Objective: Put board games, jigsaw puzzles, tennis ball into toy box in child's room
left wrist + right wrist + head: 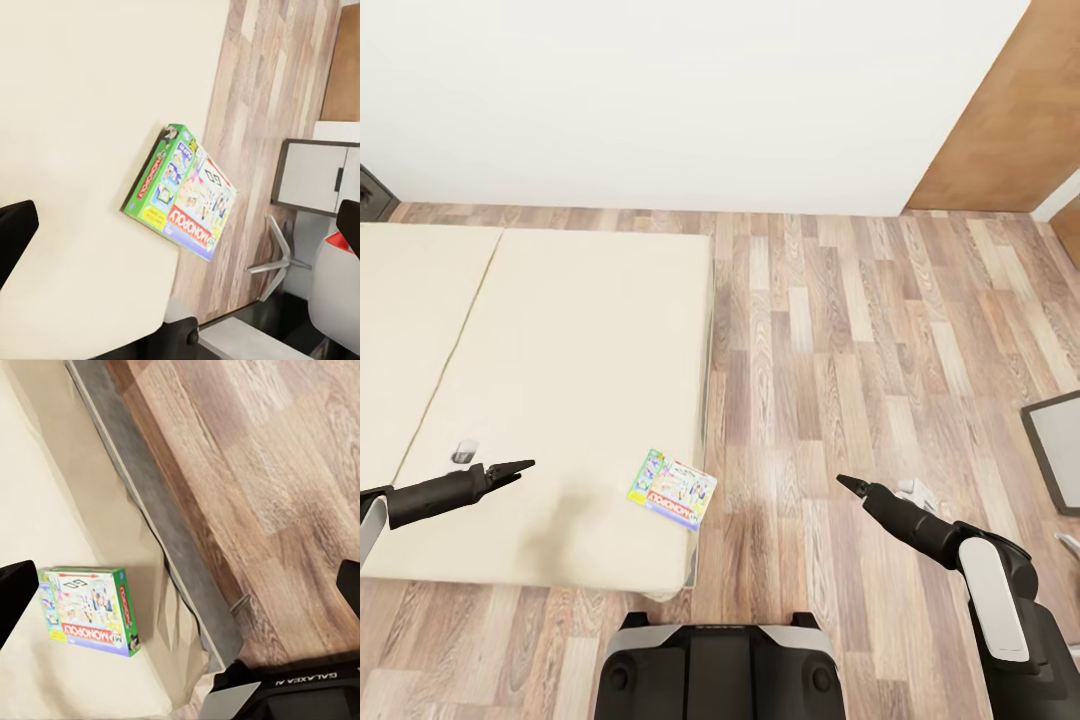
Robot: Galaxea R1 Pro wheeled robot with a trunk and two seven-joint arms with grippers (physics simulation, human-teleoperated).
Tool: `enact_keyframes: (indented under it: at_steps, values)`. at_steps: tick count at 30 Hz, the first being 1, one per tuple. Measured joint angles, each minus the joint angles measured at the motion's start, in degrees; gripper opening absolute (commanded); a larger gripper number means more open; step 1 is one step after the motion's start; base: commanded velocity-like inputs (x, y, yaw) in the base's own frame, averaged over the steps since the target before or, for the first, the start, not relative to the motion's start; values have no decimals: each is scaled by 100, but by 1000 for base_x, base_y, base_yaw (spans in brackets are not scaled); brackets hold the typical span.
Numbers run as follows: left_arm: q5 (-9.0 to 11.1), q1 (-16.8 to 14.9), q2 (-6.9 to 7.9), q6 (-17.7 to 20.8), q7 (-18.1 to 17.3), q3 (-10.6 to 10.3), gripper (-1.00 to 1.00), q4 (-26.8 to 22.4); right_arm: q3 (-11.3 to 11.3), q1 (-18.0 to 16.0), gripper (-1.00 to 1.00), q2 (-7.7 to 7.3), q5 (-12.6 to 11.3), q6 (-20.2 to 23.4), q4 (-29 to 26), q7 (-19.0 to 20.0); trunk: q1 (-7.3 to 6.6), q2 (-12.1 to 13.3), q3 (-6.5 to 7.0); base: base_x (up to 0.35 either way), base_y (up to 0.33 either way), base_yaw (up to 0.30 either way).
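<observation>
One board game (673, 489), a flat green box lettered "Monopoly", lies on the cream bed (560, 350) close to its near right corner. The left wrist view shows the same box (182, 193) beside the mattress edge, and in the right wrist view it (88, 610) lies flat on the bed. My left gripper (525, 465) hovers open over the bed, left of the box, holding nothing. My right gripper (843, 482) is open over the wood floor, right of the bed. The toy box and table are out of view.
Wood-plank floor (860, 330) runs right of the bed up to a white wall. A wooden door (1010, 110) stands at the far right. A grey-framed white unit (1055, 450) sits at the right edge. My base (720, 670) is at the bed's foot.
</observation>
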Motion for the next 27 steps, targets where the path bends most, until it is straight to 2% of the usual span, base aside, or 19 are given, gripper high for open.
enact_keyframes:
  at_steps: [27]
  values:
    - [-7, 0, -7, 6, 8, 0, 100, 0, 3, 0, 100, -12, -9, -111, 9, -1, 0, 0, 256, 0, 0, 0]
